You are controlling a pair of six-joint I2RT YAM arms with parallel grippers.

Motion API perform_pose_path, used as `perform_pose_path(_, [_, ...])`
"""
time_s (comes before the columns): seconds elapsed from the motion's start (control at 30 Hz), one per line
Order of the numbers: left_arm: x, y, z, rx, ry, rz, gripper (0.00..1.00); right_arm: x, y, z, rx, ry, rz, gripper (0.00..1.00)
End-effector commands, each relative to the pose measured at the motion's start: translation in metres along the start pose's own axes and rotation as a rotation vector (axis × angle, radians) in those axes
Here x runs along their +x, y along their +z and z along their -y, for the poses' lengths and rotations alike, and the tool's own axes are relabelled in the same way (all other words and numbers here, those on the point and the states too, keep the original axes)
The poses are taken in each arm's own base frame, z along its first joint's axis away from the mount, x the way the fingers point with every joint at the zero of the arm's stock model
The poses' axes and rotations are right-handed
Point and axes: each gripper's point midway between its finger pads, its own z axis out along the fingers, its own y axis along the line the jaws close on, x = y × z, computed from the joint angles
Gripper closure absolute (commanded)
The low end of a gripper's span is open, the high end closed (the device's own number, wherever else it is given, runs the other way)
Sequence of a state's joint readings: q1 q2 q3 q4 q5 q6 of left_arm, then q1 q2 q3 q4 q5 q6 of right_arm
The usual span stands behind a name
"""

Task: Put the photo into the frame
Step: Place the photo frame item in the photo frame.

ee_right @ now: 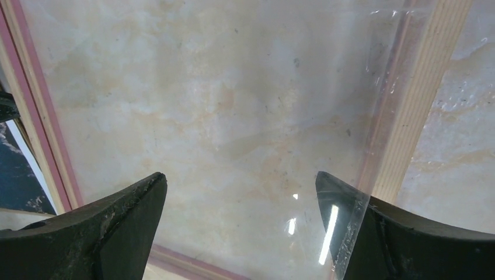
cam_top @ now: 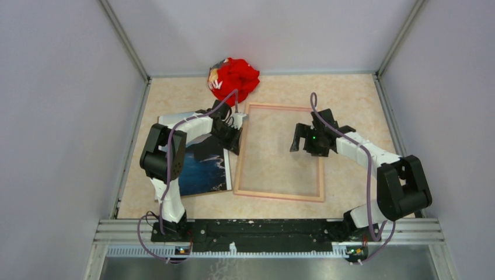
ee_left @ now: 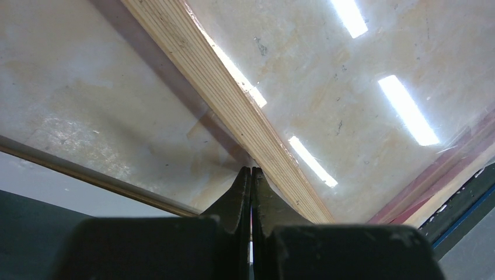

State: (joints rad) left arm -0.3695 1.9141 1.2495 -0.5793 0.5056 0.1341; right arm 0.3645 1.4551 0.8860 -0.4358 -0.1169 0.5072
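The frame (cam_top: 279, 196) lies flat mid-table, light wood side up, with a clear pane in its opening. The photo (cam_top: 201, 169), dark mountains and blue water, lies flat to its left, partly under my left arm. My left gripper (cam_top: 237, 139) is shut, its tips (ee_left: 251, 170) against the outer side of the frame's left rail (ee_left: 233, 99); nothing shows between the fingers. My right gripper (cam_top: 309, 144) hangs open (ee_right: 239, 176) over the frame's right half, near the right rail (ee_right: 408, 128). A clear pane edge (ee_right: 349, 233) crosses in front of its right finger. A strip of the photo (ee_right: 14, 175) shows at the left.
A red cloth bundle (cam_top: 233, 79) sits at the back of the table, just beyond the frame's far left corner. Grey walls close in the left, right and back. The arm bases stand on the black rail (cam_top: 262, 227) at the near edge.
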Motion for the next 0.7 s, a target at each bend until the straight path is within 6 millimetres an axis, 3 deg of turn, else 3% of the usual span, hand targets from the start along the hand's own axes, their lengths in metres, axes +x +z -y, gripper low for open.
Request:
perform_pose_path(0.0, [-0.016, -0.009, 0.011, 0.025, 0.054, 0.056, 1.0, -0.026, -0.016, -0.011, -0.011, -0.042, 0.074, 0.01])
perform_pose_path(0.67, [-0.016, -0.01, 0.013, 0.034, 0.052, 0.056, 1.0, -0.023, -0.015, 0.01, 0.066, -0.047, 0.052, 0.01])
